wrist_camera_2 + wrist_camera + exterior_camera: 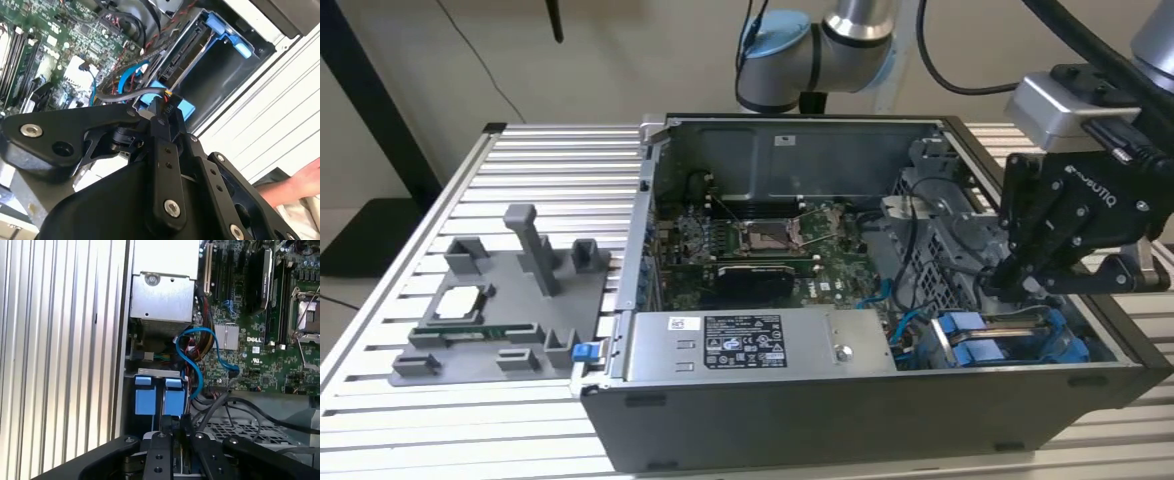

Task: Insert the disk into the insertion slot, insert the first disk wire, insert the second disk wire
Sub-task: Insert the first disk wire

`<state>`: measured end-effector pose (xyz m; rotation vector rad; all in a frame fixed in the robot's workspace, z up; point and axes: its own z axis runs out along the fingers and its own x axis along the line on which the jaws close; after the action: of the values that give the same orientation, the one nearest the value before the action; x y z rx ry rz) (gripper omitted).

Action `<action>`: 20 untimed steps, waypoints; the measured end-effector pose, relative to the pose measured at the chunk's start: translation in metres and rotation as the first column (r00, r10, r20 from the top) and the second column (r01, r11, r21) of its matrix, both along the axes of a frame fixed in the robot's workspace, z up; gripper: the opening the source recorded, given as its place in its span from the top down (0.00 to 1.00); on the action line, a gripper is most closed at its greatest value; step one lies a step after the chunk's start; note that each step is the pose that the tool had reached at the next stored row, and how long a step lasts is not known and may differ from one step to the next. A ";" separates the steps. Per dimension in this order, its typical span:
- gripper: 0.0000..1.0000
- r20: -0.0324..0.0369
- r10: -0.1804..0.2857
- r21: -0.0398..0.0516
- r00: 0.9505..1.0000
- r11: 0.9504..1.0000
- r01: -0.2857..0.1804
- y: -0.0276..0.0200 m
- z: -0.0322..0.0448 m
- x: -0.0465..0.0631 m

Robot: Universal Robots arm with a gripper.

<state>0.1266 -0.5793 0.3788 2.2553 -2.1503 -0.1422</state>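
A silver-grey arm (pixel 857 20) is seen up top, and its rounded joint (pixel 781 62) is capped in pale blue. Black cables (pixel 945 60) are looped alongside. At the wrist, a light grey block (pixel 1051 105) is mounted. The gripper (pixel 1017 282) is finished in matte black, and white lettering is carried on its side. In the second wrist view, black linkage bars (pixel 167 165) are studded with round silver screws (pixel 171 208), and 1 broad rounded plate (pixel 55 142) is pinned by a silver bolt.
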 end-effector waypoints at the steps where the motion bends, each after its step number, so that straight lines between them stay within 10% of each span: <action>1: 1.00 -0.006 0.000 0.000 1.000 1.000 0.000 -0.0010 -0.0007 0.002; 20: 1.00 -0.015 0.000 0.000 1.000 1.000 0.000 -0.0036 -0.0109 0.015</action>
<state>0.1414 -0.5829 0.3680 2.2474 -2.1434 -0.1587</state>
